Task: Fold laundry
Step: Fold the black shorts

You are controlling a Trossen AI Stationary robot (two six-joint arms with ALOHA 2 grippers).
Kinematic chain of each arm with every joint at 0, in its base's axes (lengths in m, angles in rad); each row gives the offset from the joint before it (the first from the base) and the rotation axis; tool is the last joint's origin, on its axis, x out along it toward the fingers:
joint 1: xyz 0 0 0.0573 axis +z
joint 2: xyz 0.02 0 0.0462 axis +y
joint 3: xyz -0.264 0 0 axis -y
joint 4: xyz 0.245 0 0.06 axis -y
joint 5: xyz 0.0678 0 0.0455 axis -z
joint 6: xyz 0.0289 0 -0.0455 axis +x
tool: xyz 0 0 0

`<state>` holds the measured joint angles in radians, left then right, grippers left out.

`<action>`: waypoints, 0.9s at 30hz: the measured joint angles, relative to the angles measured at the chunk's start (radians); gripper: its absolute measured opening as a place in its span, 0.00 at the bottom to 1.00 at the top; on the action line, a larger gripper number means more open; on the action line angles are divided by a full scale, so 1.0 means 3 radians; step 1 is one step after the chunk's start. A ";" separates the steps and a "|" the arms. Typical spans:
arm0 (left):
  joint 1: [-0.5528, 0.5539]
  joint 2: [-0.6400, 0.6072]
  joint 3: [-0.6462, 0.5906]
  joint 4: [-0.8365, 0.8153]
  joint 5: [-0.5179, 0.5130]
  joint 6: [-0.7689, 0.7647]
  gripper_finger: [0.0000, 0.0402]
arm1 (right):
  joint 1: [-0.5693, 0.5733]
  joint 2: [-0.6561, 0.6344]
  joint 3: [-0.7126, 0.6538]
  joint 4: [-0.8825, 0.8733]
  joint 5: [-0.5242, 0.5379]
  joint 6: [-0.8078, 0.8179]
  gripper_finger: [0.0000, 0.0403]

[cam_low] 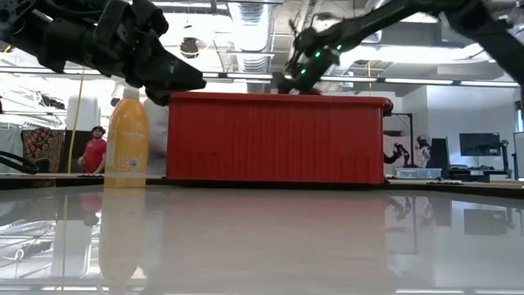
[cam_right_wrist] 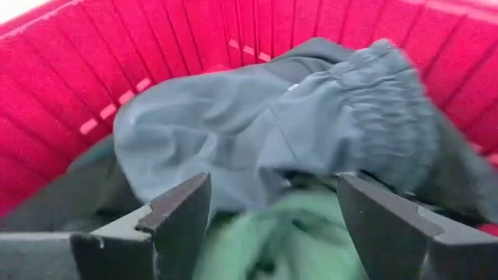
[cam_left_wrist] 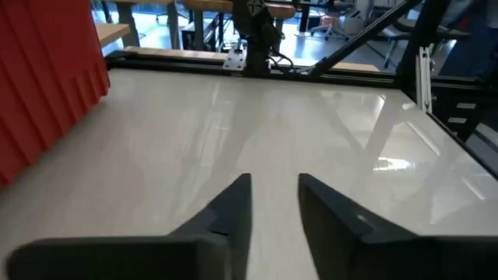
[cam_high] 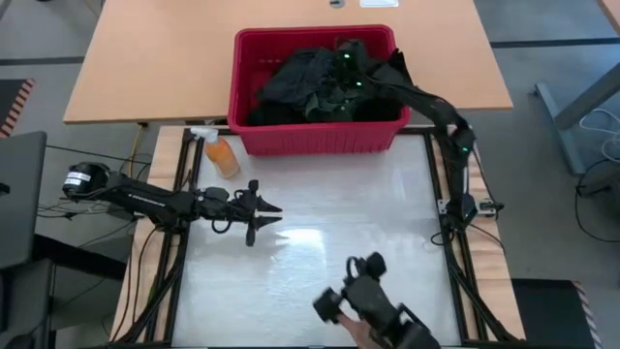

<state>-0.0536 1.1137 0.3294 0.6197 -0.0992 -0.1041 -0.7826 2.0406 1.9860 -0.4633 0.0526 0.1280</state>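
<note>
Fingers, right: the right gripper [cam_right_wrist: 272, 225] hangs over the red basket [cam_high: 315, 136] with its two fingers wide apart, clamped on nothing; between them lie a bunched dark grey-blue garment [cam_right_wrist: 264, 124] and a green cloth [cam_right_wrist: 288, 233].
Fingers, left: the left gripper [cam_left_wrist: 274, 204] floats low over the desk [cam_high: 339, 223], fingers a little apart with a narrow gap, holding nothing.
Laundry: the laundry [cam_high: 325, 82] is a dark heap inside the basket, rising to about its rim; one dark piece hangs over the rim on the right side.
Basket edges: the basket stands at the far edge of the white desk surface, its front wall facing the open area.
Bottle: an orange bottle [cam_high: 222, 154] stands just beside the basket's left front corner, near the left arm.
Open room: the white surface in front of the basket is wide and bare between the two arms.
Near edge: a dark device [cam_high: 373, 301] comes in over the near edge of the desk.
</note>
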 joint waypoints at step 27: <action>0.0001 0.0001 0.0000 -0.0276 -0.0243 -0.0453 0.58 | -0.0148 0.0645 0.0601 0.0239 -0.0575 0.0727 0.07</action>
<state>-0.0532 1.1141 0.3294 0.5369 -0.1722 -0.2401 -0.8272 2.2341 2.1662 -0.3916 -0.1200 0.3460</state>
